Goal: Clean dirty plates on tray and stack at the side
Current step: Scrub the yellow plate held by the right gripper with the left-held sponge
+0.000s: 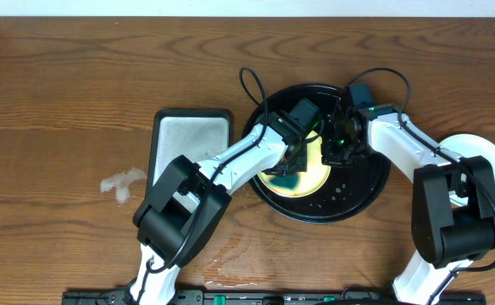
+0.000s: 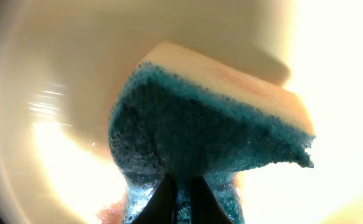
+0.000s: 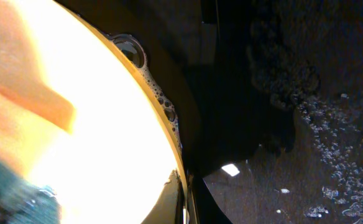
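Observation:
The pale yellow plate (image 1: 317, 174) lies in the black tray (image 1: 362, 191). My left gripper (image 1: 292, 169) is shut on a blue-green sponge (image 1: 281, 181) with a yellow back and presses it onto the plate. In the left wrist view the sponge (image 2: 212, 130) sits between the fingers (image 2: 181, 200) against the plate (image 2: 57, 93), with a red smear at the lower left. My right gripper (image 1: 339, 151) is shut on the plate's right rim. The right wrist view shows the rim (image 3: 169, 118) pinched in the jaws (image 3: 183, 205) over the wet tray (image 3: 330, 124), with suds along its edge away from the jaws. A pale plate (image 1: 487, 159) lies on the table at the far right.
A rectangular silver-grey tray (image 1: 190, 140) lies left of the black tray. A wet smear (image 1: 122, 182) marks the wood further left. Both arms cross over the black tray, and the right arm covers part of the pale plate at the right.

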